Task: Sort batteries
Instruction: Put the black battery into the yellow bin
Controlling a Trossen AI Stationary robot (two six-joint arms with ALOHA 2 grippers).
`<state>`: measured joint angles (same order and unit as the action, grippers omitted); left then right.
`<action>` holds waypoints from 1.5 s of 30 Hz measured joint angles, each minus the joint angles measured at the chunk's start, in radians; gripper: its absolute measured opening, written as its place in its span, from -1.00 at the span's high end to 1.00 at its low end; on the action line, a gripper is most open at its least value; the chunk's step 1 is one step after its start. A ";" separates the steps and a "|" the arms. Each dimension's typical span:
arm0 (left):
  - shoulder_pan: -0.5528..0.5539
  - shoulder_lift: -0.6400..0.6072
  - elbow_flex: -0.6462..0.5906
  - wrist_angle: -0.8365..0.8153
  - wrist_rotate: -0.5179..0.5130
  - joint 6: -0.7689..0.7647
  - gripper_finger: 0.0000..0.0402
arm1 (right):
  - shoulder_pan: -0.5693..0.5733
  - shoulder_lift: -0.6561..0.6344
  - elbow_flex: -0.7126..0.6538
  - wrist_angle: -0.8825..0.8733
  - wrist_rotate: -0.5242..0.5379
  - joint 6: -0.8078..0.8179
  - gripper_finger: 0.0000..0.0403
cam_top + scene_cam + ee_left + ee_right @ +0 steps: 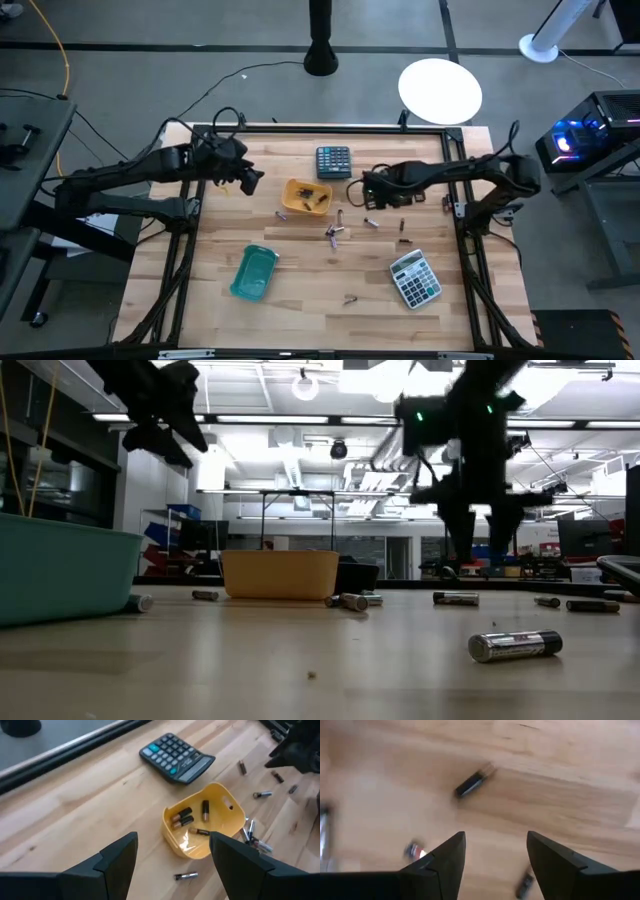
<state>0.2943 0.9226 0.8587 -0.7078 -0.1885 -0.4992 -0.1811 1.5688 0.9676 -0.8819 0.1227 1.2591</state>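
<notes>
Small cylindrical batteries lie scattered on the wooden table (300, 320), among them one cluster (333, 234) and single cells (282, 213), (350, 298). Several more batteries (182, 817) lie inside the yellow bin (306, 197). My left gripper (250, 180) hovers open above the table, just left of the yellow bin (220, 800); a loose battery (185, 876) lies below it. My right gripper (370, 190) hovers open, right of the bin, over bare wood with a dark battery (474, 781) ahead of its fingers. Both grippers are raised in the low view: left (165, 405), right (480, 450).
A teal bin (254, 272) sits near the table's front left. One calculator (334, 160) lies behind the yellow bin, another (414, 278) at the near right. A battery (515, 646) lies close to the low camera. Bare wood shows on the table's left side.
</notes>
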 joint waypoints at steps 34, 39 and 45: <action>-0.009 -0.002 -0.081 0.117 0.048 -0.031 -0.20 | -0.046 0.023 -0.044 0.662 0.034 -0.069 0.95; -0.032 -0.001 -0.168 0.261 0.053 -0.120 -0.20 | -0.017 0.078 0.047 0.816 0.019 -0.117 0.96; -0.056 -0.001 -0.189 0.296 0.055 -0.151 -0.20 | 0.025 0.192 0.174 0.864 -0.108 -0.221 0.88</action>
<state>0.2383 0.9215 0.6697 -0.4121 -0.1331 -0.6506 -0.1565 1.7611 1.1418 -0.0177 0.0152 1.0380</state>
